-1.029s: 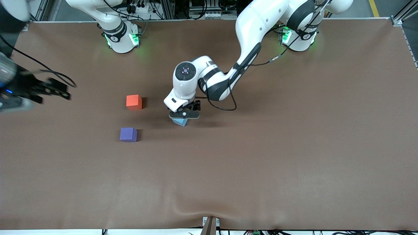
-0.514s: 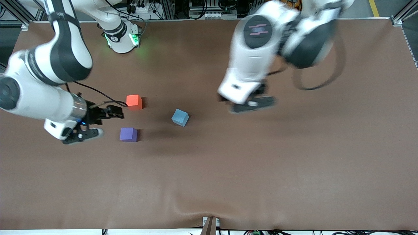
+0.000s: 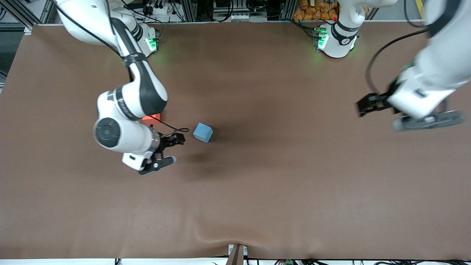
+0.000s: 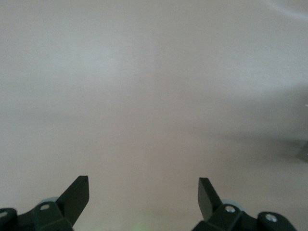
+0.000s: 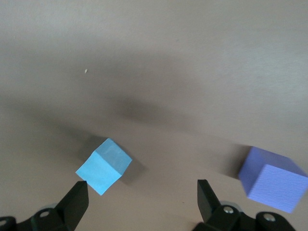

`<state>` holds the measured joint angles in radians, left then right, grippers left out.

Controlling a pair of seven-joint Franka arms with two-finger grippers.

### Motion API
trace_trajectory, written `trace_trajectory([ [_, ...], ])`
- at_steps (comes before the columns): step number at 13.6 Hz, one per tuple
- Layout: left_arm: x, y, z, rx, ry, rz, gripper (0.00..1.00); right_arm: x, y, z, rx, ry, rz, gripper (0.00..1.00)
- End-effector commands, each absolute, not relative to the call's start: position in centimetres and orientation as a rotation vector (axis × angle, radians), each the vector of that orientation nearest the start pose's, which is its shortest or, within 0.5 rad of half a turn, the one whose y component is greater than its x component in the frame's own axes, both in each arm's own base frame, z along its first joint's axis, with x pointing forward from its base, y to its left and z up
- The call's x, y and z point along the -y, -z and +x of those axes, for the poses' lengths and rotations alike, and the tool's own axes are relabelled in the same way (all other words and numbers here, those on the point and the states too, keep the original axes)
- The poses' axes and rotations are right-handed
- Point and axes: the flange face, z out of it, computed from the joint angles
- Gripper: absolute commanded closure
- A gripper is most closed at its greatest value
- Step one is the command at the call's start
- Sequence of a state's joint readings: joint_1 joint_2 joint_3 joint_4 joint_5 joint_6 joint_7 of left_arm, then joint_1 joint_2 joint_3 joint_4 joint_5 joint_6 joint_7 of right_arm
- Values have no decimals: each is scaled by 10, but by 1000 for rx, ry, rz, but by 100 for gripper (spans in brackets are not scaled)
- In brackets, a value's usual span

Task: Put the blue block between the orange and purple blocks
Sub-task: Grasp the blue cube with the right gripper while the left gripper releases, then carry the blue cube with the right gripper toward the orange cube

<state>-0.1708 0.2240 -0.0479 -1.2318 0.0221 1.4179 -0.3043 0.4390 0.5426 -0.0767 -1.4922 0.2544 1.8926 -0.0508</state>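
My right claw (image 3: 163,151) hangs low over the brown surface (image 3: 279,176), its two fingers spread apart and holding nothing. From it, the blue block (image 3: 203,132) sits at about two o'clock in the front view, near but not touching, resting on the surface with one corner turned toward the front camera. In my right wrist view the same blue block (image 5: 103,166) lies just ahead of one fingertip, and the purple block (image 5: 272,179) lies well apart from it, ahead of the other. In the front view my right forearm covers the purple block entirely and most of the orange block (image 3: 152,118), which peeks out at nine to ten o'clock from the blue block. My left claw (image 3: 406,112) moves quickly through the air over the left arm's end of the surface, fingers apart and empty.
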Motion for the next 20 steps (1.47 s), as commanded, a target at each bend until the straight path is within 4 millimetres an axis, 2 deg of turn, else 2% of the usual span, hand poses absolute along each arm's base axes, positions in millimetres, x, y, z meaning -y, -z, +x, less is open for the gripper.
trace_trajectory([
  [1, 84, -646, 562, 149, 26, -3111, 0, -330, -332, 611, 422, -178, -3012, 0],
  [2, 72, -644, 555, 181, 50, -3114, 0, -351, -311, 602, 431, -150, -3052, 0],
  [3, 67, -642, 549, 192, 84, -3114, 0, -365, -291, 593, 342, -151, -3073, 0],
  [5, 50, -645, 548, 239, 95, -3114, 0, -369, -252, 567, -3, -179, -3117, 0],
  [6, 49, -645, 549, 242, 91, -3118, 0, -363, -235, 557, -142, -200, -3130, 0],
  [7, 49, -645, 549, 245, 93, -3118, 0, -365, -226, 546, -198, -225, -3141, 0],
  [8, 49, -642, 551, 245, 86, -3118, 0, -365, -219, 536, -243, -251, -3151, 0],
  [10, 48, -641, 552, 247, 84, -3117, 0, -363, -222, 524, -325, -268, -3154, 0],
  [12, 49, -642, 553, 245, 100, -3120, 0, -360, -233, 522, -339, -261, -3146, 0],
  [14, 49, -645, 554, 245, 119, -3122, 0, -362, -234, 518, -359, -262, -3144, 0],
  [17, 48, -646, 553, 247, 124, -3122, 0, -363, -223, 516, -388, -239, -3132, 0],
  [20, 47, -645, 553, 252, 119, -3121, 0, -361, -201, 511, -454, -191, -3071, 0],
])
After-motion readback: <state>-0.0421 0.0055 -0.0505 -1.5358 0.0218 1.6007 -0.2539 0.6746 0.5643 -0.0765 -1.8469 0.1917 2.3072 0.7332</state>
